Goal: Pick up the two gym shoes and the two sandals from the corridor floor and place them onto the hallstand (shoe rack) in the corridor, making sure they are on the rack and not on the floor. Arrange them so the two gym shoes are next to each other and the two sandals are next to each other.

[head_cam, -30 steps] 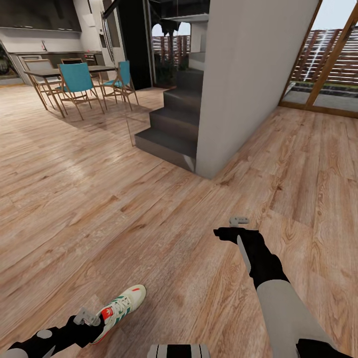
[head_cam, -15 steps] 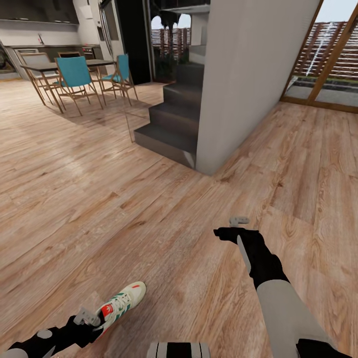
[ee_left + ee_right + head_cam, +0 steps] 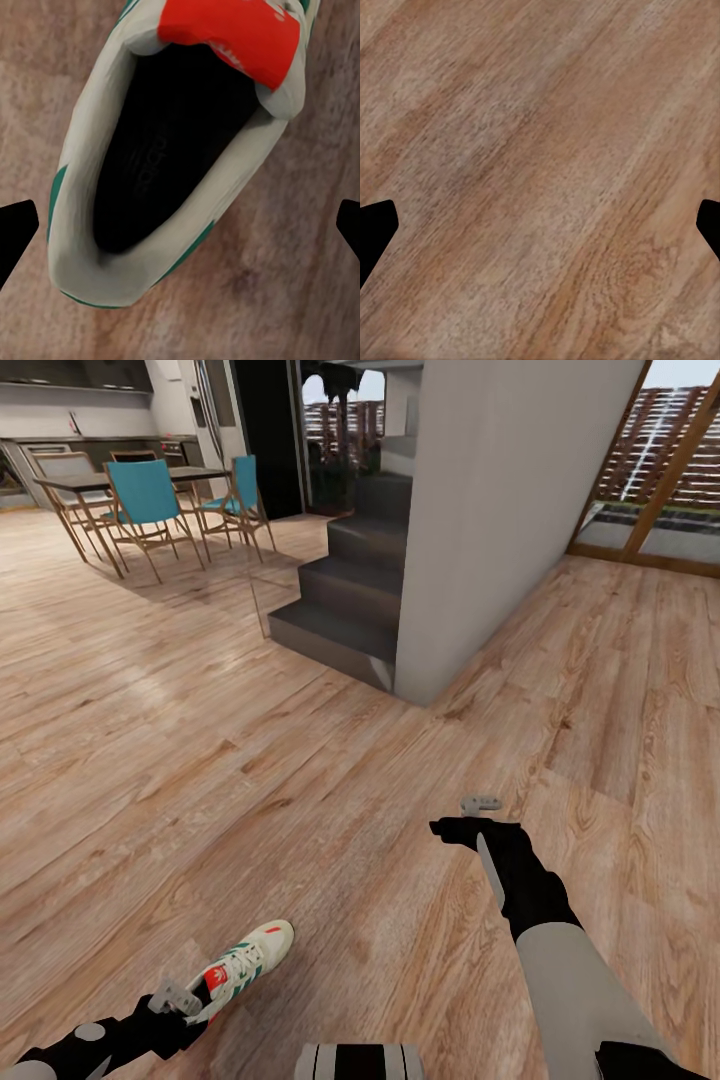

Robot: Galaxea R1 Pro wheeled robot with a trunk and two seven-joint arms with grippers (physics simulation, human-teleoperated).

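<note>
One gym shoe (image 3: 243, 965), white with green stripes and a red tongue, lies on the corridor floor (image 3: 330, 830) at the lower left. My left gripper (image 3: 172, 996) hovers at its heel. In the left wrist view the gym shoe (image 3: 82, 187) has its dark opening facing the camera. The left gripper (image 3: 180, 225) is open, its fingertips (image 3: 15, 229) wide apart on either side of the heel and clear of it. My right gripper (image 3: 482, 803) hangs over bare planks, and in the right wrist view it (image 3: 540, 225) is open and empty. The sandals and the hallstand are out of view.
A grey wall block (image 3: 500, 510) with dark stairs (image 3: 345, 610) stands ahead. A dining table (image 3: 120, 478) with blue chairs (image 3: 145, 495) is at the far left. Glass doors (image 3: 650, 480) are at the far right. Open floor lies between.
The camera has shifted: the room and floor slide slightly up the picture. The shoe slides with the floor, a little away from the left gripper. Both arms keep their pose.
</note>
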